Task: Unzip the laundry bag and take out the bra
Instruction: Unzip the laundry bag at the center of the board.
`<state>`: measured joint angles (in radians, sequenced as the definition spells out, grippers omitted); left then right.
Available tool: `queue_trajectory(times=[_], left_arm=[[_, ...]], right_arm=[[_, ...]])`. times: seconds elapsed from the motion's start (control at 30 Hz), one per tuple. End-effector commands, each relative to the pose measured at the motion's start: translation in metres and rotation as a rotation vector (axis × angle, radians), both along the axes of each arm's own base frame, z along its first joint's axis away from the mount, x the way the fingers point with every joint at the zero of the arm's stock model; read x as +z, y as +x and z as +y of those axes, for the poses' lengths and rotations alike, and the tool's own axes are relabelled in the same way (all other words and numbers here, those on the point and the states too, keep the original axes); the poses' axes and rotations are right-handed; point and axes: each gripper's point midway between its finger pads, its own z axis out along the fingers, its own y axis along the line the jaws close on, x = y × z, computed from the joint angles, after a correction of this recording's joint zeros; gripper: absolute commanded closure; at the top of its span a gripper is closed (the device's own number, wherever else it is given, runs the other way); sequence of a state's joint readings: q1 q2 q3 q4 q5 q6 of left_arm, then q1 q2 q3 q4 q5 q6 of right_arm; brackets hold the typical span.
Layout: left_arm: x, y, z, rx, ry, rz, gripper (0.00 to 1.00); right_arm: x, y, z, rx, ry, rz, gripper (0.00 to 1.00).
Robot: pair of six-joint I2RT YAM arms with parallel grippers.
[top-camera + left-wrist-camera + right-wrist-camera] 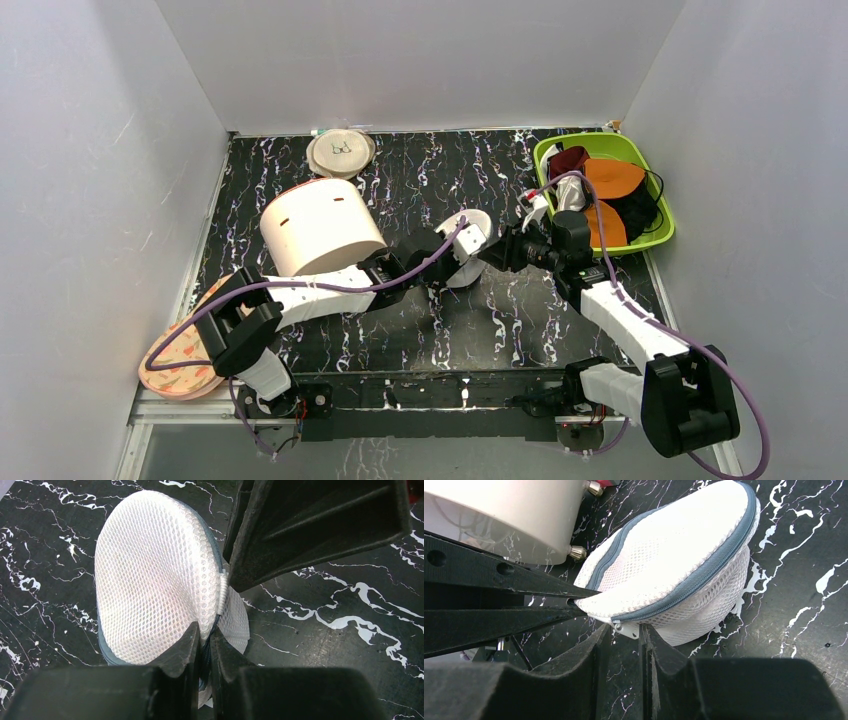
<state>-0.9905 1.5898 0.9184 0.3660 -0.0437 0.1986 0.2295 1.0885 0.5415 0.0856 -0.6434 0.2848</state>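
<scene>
The bag (478,225) sits tilted mid-table, right of the cylinder (320,228). The left gripper (205,630) pinches its mesh rim. The right gripper (625,634), jaws narrow, is at the zip tab (626,628).

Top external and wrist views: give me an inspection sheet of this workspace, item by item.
Surface: black marbled table.
Job's things: laundry bag at the centre, visible zip closed; bra not seen.
Clutter: cream cylinder, beige disc, patterned flat disc, green tray holding orange cups.
Grippers: left gripper shut, pinching the bag's rim; right gripper has the zip pull between its jaws, grip unclear.
Cables: purple cable along each arm.
Surroundings: white walls on three sides.
</scene>
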Motion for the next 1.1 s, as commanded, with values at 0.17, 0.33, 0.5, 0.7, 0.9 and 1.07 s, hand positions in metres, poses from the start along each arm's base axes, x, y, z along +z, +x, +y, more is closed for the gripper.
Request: queue_trajectory(times=[0.17, 0.33, 0.5, 0.7, 0.9, 1.07], left_arm=[[0.037, -0.001, -0.004, -0.005, -0.077, -0.026, 1.00], [0.038, -0.003, -0.005, -0.011, -0.080, -0.021, 1.00], [0.037, -0.003, -0.005, -0.012, -0.077, -0.019, 1.00], [0.039, -0.003, -0.005, -0.015, -0.079, -0.022, 1.00], [0.041, -0.002, -0.002, -0.019, -0.064, -0.045, 1.00], [0.043, -0.002, 0.000, -0.016, -0.063, -0.052, 1.00]], right_arm=[[0.012, 0.010, 0.003, 0.005, 0.008, -0.090, 0.77], [0.010, 0.012, 0.003, 0.002, 0.007, -0.089, 0.76], [0.011, 0.011, 0.005, 0.017, 0.017, -0.101, 0.78], [0.006, 0.014, 0.001, -0.007, 0.000, -0.101, 0.98], [0.002, 0.029, -0.024, -0.184, -0.081, -0.083, 1.00], [0.009, 0.015, -0.011, -0.083, -0.033, -0.108, 0.99]])
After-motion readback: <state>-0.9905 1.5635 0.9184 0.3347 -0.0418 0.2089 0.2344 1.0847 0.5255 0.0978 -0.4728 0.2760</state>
